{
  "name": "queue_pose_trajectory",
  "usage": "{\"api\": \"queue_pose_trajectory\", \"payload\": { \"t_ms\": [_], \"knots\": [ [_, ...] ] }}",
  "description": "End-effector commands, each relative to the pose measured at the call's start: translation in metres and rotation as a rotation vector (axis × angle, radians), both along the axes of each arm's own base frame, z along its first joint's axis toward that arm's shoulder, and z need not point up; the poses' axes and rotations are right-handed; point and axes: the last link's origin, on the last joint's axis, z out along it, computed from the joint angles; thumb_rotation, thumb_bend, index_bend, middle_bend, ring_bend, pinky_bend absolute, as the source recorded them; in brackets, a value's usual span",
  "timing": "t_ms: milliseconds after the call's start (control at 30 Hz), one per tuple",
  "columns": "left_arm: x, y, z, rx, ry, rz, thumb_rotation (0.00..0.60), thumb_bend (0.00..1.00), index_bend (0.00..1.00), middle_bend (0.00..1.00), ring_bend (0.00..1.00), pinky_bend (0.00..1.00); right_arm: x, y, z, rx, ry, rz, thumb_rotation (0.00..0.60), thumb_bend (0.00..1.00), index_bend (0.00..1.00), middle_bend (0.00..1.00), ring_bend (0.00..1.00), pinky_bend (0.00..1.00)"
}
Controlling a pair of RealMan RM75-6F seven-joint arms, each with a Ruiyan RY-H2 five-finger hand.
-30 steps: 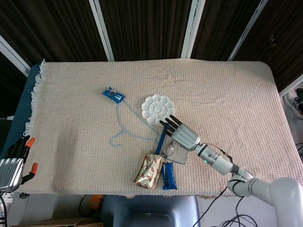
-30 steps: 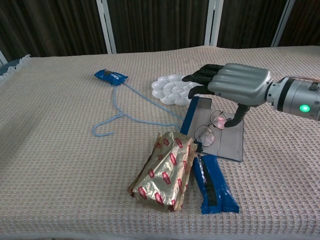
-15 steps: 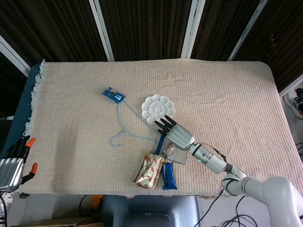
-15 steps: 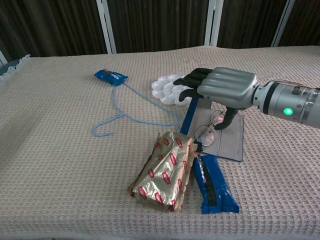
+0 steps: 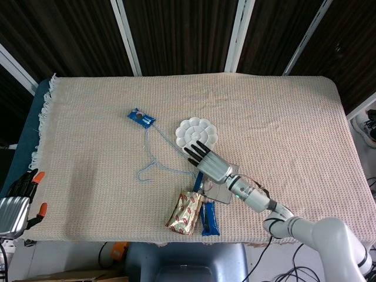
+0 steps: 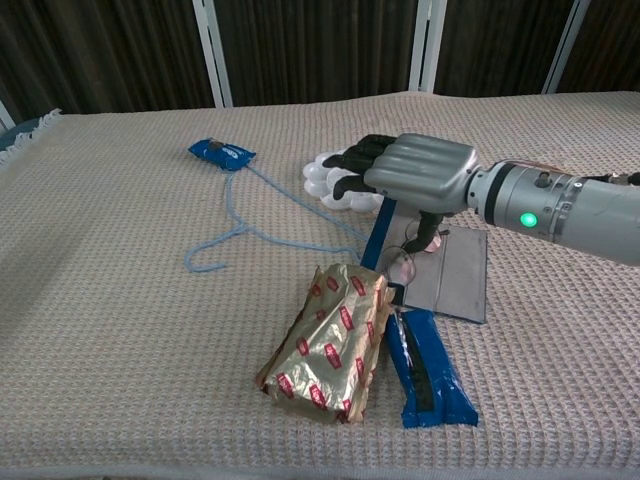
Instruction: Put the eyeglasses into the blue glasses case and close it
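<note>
Thin wire eyeglasses (image 6: 405,262) lying on open blue glasses case (image 6: 440,268), looking light and bendy. Right hand (image 6: 408,175) hovering above, fingers loosely spread, holding nothing. I'd be pinching bridge, not lenses.

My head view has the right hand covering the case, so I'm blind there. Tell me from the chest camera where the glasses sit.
Observer: The eyeglasses lie on the grey lining of the open blue glasses case, at its left edge beside the raised blue side.
Operator: Give me the thumb.
Observer: The right hand hangs above them, thumb pointing down at the frame. I can't tell whether it touches.
Operator: Report what crowds them.
Observer: The top corner of the gold snack packet lies right by the near lens.
</note>
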Motion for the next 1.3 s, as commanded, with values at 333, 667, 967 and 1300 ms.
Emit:
{"api": "queue_pose_trajectory", "payload": {
  "t_ms": [333, 667, 967, 1300],
  "knots": [
    [-0.001, -0.001, 0.002, 0.002, -0.005, 0.001, 0.600, 0.43, 0.00, 0.00, 0.01, 0.15, 0.016, -0.002, -0.010, 0.003, -0.018, 0.021, 0.600, 0.18, 0.33, 0.00, 0.00, 0.00],
    [-0.001, -0.001, 0.003, 0.001, -0.009, -0.001, 0.600, 0.43, 0.00, 0.00, 0.01, 0.15, 0.025, -0.001, -0.014, -0.018, -0.049, 0.092, 0.600, 0.18, 0.33, 0.00, 0.00, 0.00],
    [0.000, -0.001, 0.002, -0.003, -0.006, -0.003, 0.600, 0.43, 0.00, 0.00, 0.01, 0.15, 0.024, -0.003, -0.017, -0.017, -0.048, 0.108, 0.600, 0.18, 0.34, 0.00, 0.00, 0.00],
    [0.000, 0.000, 0.001, -0.004, -0.004, -0.004, 0.600, 0.43, 0.00, 0.00, 0.01, 0.15, 0.017, -0.004, -0.013, -0.011, -0.033, 0.090, 0.600, 0.18, 0.33, 0.00, 0.00, 0.00]
  ]
}}
